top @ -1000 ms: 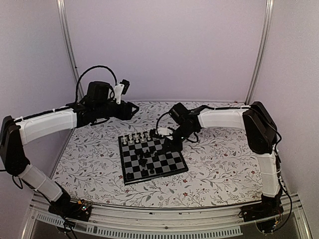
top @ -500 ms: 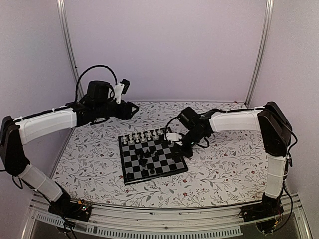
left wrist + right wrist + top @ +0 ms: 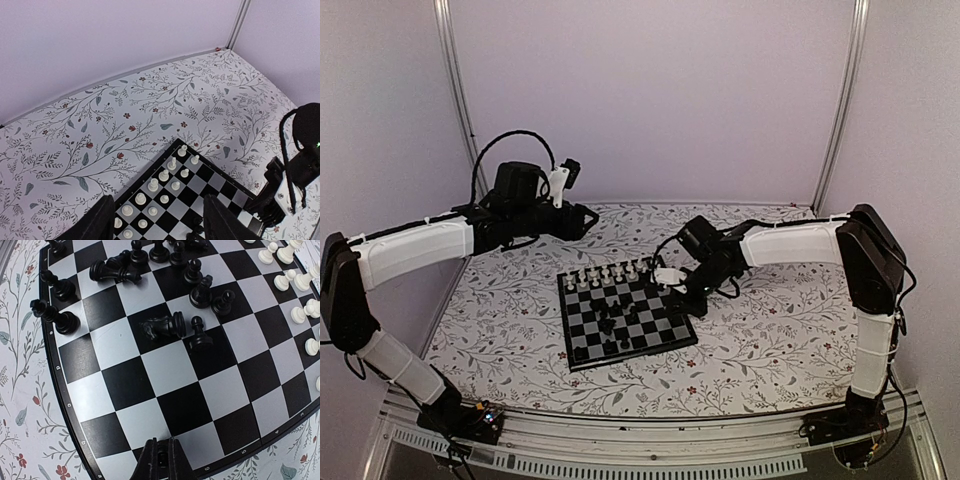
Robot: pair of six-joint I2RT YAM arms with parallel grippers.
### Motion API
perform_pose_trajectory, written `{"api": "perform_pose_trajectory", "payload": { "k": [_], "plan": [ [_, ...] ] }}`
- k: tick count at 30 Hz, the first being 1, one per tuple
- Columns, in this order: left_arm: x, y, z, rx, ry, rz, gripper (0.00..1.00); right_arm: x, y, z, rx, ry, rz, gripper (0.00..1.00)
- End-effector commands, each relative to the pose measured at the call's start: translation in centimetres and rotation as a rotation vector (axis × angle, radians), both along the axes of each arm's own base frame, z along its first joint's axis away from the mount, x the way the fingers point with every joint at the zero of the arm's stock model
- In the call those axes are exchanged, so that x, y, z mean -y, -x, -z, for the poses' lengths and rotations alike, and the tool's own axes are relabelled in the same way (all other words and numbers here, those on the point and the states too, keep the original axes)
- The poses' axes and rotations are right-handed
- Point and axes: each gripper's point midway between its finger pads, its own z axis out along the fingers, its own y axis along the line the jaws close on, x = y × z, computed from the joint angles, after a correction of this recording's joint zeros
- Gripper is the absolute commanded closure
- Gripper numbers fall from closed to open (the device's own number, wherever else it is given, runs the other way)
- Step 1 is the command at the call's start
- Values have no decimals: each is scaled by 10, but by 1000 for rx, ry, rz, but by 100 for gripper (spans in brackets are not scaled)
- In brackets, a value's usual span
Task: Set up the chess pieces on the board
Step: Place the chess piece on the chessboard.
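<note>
The board (image 3: 630,357) lies mid-table. White chess pieces (image 3: 605,274) stand in two rows along its far edge, and black chess pieces (image 3: 611,322) are scattered over its middle, some on their sides. My right gripper (image 3: 674,295) hangs low over the board's right edge. In the right wrist view it (image 3: 161,454) is shut above the border of the board (image 3: 165,367), with a toppled black piece (image 3: 165,326) ahead and white pieces (image 3: 300,290) to the right. My left gripper (image 3: 582,218) hovers high over the back left. It (image 3: 160,225) is open, above the white pieces (image 3: 165,185) near the board's rim (image 3: 149,174).
The floral tabletop (image 3: 760,330) surrounds the board on all sides. Lilac walls with metal posts (image 3: 455,90) close off the back and both sides. The right arm's wrist (image 3: 300,170) shows at the right of the left wrist view.
My right arm swung from the board's far right corner to the middle of its right edge, then slowed. The left arm has not moved.
</note>
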Motion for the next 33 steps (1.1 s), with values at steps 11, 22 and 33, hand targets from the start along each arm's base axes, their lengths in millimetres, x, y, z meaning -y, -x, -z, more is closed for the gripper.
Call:
{"api": "perform_pose_trajectory", "payload": {
  "k": [11,22,33],
  "plan": [
    [-4,-9,-1,11,-22,-17,38,15,6,6,-12,22,3,100],
    [-3,-10,4,-1,-29,-15,38,22,12,4,-17,24,-3,96],
    [-4,-11,2,3,-30,-20,38,1,-9,-34,43,-48,2,67]
  ]
}}
